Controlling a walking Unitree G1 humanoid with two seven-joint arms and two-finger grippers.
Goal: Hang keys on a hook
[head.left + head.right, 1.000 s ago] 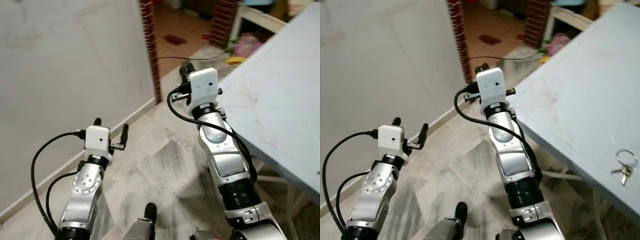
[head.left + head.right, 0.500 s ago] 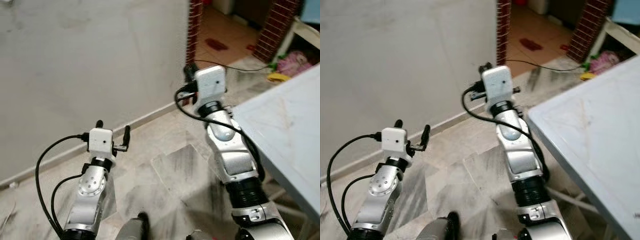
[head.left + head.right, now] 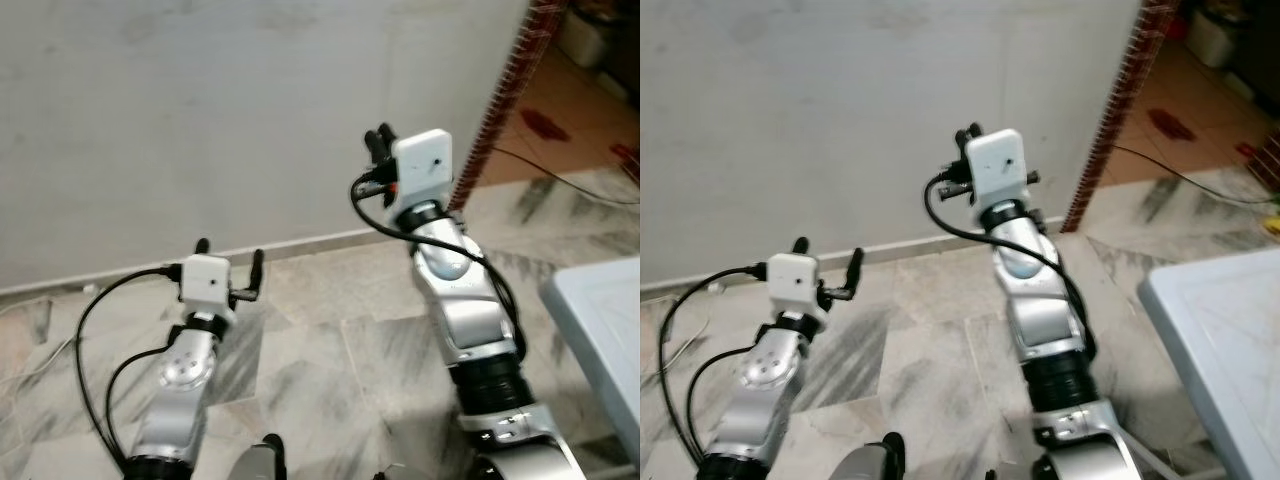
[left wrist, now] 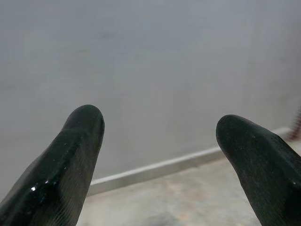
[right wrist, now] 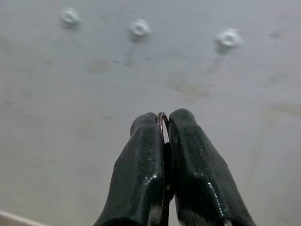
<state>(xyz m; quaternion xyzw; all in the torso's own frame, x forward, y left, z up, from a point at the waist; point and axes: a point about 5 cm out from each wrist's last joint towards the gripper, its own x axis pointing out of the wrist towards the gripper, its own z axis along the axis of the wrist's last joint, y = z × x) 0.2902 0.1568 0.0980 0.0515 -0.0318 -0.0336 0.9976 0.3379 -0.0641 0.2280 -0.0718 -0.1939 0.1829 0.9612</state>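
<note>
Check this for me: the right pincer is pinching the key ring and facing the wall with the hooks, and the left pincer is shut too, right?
Not quite. The left pincer is open, its fingers spread with bare wall between them in the left wrist view. The right pincer does pinch the key ring, facing the hooks.

Key ring (image 5: 162, 123) pinched edge-on; wall hooks (image 5: 139, 28) beyond

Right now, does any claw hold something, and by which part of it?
The right claw is shut on a metal key ring, pinching the ring itself so that its thin loop shows between the fingertips. The left claw is open and holds nothing.
</note>
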